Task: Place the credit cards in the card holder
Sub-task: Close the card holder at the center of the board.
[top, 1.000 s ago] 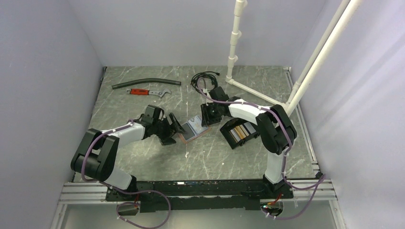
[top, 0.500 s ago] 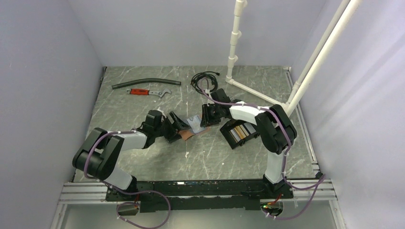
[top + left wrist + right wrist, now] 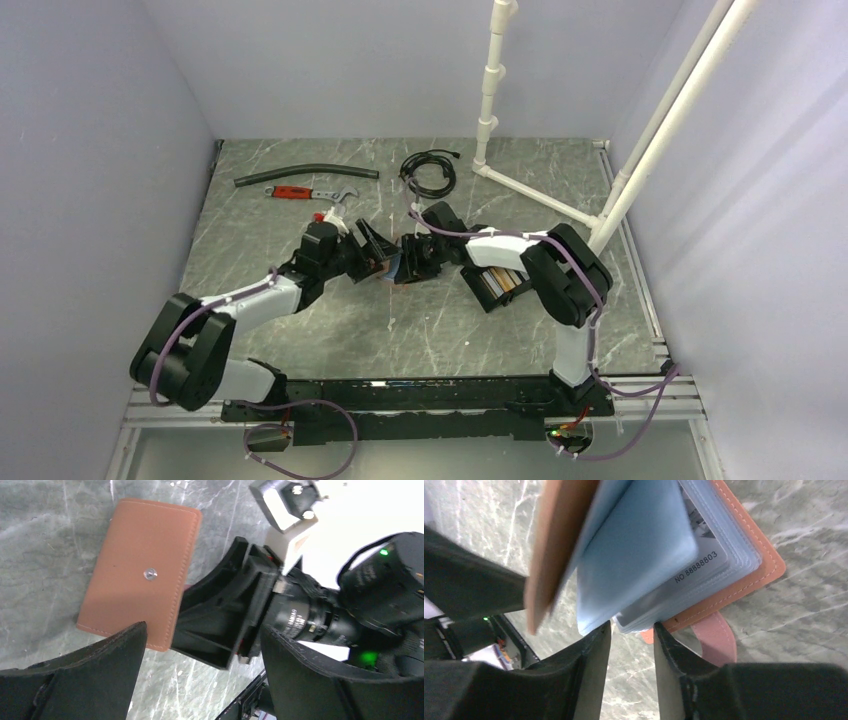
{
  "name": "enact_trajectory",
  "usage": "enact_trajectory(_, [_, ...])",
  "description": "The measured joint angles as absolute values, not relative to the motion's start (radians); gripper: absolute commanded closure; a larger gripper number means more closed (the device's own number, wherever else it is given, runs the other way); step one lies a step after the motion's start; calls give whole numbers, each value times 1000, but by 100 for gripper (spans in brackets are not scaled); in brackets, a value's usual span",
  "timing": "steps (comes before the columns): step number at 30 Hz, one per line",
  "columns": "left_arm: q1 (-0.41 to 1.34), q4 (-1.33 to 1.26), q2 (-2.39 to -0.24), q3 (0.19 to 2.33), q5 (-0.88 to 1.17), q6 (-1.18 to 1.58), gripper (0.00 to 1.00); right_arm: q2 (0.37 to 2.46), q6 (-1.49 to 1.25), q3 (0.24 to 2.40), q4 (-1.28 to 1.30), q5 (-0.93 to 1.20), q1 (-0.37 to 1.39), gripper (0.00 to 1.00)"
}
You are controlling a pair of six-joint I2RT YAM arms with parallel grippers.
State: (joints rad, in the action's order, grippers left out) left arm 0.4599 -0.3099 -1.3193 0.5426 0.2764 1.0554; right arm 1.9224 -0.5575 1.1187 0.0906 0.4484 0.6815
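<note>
Standing right of centre on the grey marbled table (image 3: 450,340): a black shallow tray with raised walls, partly under the right forearm. Credit cards (image 3: 503,282) lie side by side inside it, showing as gold and brown stripes.

Card holder: tan leather with stitched edges and a metal snap stud, at mid-table between the two grippers. It is open, with bluish clear sleeves fanned out, and one sleeve holds a grey-white card (image 3: 704,555) with a printed number.

Left gripper (image 3: 202,635): jaws spread wide and empty, just beside the card holder.

Right gripper (image 3: 631,630): jaws narrow, fingertips at the sleeve edges. Whether they pinch them, I cannot tell.

Far side of the table: red-handled wrench (image 3: 310,193), black hose (image 3: 300,176), coiled cable (image 3: 430,170).
</note>
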Motion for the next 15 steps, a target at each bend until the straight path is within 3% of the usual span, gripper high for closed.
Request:
enact_trajectory(9, [462, -335, -1448, 560, 327, 1055, 20, 1729, -614, 994, 145, 438, 551, 45])
enact_trajectory(12, [462, -342, -1462, 561, 339, 1055, 29, 1643, -614, 986, 161, 426, 487, 45])
enact_trajectory(15, [462, -347, -1480, 562, 344, 1052, 45, 1614, -618, 986, 152, 426, 459, 49])
